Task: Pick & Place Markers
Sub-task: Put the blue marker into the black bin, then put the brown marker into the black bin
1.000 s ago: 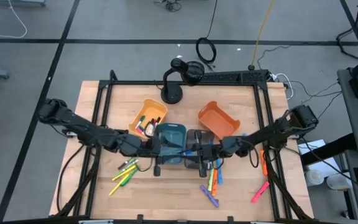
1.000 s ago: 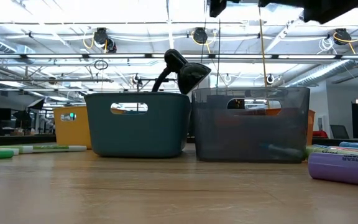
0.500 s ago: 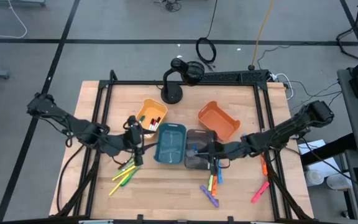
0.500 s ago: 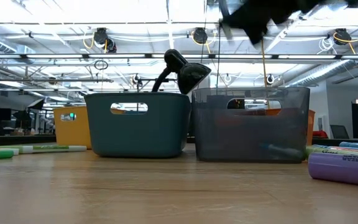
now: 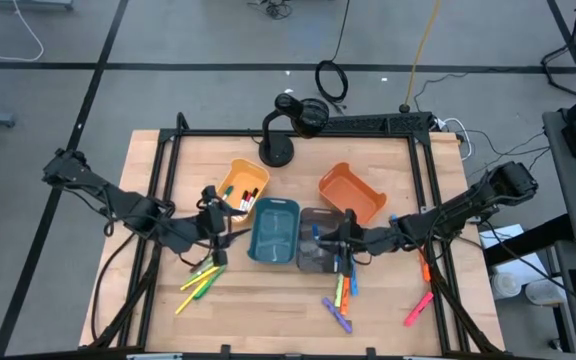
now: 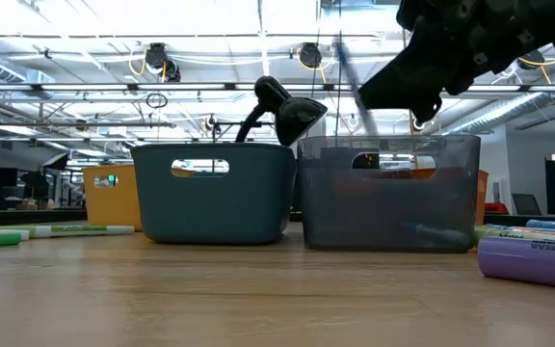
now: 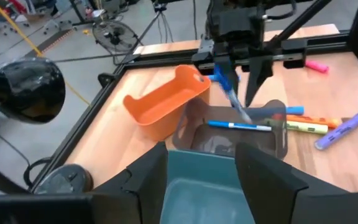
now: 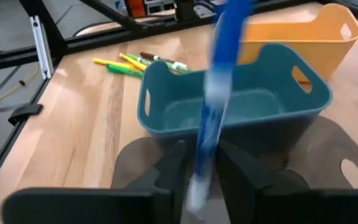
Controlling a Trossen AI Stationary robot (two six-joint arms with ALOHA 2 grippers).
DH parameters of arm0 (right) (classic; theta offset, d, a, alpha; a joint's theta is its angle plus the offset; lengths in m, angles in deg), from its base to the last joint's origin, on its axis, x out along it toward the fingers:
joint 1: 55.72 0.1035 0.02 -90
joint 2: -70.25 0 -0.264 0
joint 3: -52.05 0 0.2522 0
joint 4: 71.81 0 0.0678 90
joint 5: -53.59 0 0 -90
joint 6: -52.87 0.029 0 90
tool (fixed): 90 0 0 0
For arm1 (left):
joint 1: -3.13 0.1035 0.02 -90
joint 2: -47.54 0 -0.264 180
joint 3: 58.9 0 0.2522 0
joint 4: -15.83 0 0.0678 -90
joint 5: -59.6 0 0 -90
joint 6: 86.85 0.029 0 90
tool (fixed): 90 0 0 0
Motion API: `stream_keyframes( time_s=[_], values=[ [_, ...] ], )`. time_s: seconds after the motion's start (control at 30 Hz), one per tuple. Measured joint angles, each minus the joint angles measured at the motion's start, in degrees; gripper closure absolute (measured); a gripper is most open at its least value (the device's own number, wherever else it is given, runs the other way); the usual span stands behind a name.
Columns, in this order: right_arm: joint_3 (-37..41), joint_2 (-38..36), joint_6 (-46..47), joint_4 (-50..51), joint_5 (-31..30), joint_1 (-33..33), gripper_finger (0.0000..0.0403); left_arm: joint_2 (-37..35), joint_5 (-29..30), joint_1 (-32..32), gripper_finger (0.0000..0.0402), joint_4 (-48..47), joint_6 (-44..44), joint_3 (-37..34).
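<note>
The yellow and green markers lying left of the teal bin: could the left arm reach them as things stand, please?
Probably yes. The left claw hangs high above the yellow and green markers, fingers apart and empty, with bare table between; the teal bin stands off to one side.

Both arms are matte black, built of slim tubular links joined by bulkier rounded joint housings, with thin black cables running along them. Each ends in a blocky black hand: the left hand [image 5: 211, 212] and right hand [image 5: 346, 240] carry two flat, angular, dark fingers [image 7: 263, 174].

Blue marker [image 8: 215, 106] motion-blurred
</note>
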Motion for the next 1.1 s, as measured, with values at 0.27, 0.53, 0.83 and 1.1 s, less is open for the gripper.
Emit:
stream_keyframes(
  time_s=[0.27, 0.53, 0.83, 1.1],
  values=[
    [0.2, 0.0, -0.3, -0.7, -0.1, 0.0, 0.0271, 0.5, -3.8, 0.8, 0.0209, -3.4, -4.7, 0.0],
    [0.2, 0.0, -5.1, -6.8, 0.0, 0.0, 0.0263, 0.6, -16.1, -1.2, 0.0209, -13.5, -16.9, 0.0],
    [0.2, 0.0, -5.2, -6.8, 0.0, 0.0, 0.0262, 6.6, -17.6, -4.2, 0.0213, -36.1, -41.5, 0.0],
    [0.2, 0.0, -5.2, -6.9, 0.1, 0.0, 0.0261, 16.4, -24.2, -4.4, 0.0213, -40.6, -50.5, 0.0]
  ],
)
